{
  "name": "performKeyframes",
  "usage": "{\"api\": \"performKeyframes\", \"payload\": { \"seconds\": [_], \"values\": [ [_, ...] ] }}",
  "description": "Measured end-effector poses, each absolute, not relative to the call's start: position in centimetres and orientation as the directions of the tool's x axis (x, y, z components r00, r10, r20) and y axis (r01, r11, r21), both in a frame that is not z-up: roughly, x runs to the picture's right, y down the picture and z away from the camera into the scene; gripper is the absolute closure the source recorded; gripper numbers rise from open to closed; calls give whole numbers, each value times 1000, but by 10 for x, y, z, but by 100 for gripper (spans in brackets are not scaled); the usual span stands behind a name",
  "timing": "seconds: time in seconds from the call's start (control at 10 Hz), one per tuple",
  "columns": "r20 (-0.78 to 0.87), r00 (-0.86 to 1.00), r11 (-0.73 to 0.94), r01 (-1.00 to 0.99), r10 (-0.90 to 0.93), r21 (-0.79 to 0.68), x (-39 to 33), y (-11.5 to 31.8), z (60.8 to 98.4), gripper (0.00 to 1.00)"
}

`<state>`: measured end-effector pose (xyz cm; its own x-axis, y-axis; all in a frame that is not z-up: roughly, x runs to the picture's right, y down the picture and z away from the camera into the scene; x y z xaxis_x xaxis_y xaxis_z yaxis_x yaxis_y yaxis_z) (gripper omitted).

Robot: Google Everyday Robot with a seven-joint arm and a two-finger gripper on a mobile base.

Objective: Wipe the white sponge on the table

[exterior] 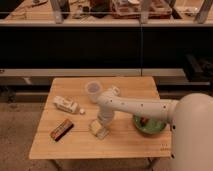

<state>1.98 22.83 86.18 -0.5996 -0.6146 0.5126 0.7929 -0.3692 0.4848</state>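
A wooden tabletop (125,145) stands on a speckled floor (20,125), with a dark counter (100,47) behind. The gripper (101,125) is low over the tabletop's front middle.
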Motion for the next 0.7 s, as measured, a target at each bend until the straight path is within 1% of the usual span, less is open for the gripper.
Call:
{"api": "performKeyframes", "payload": {
  "seconds": [0.2,0.4,0.5,0.7],
  "values": [
    [543,-563,-363,823,-623,437,54,235,850,100],
    [554,-569,-403,822,-607,402,75,250,824,100],
    [546,-584,-426,812,-600,400,73,255,814,100],
    [516,-635,-460,772,-574,439,47,268,795,100]
  ]
}}
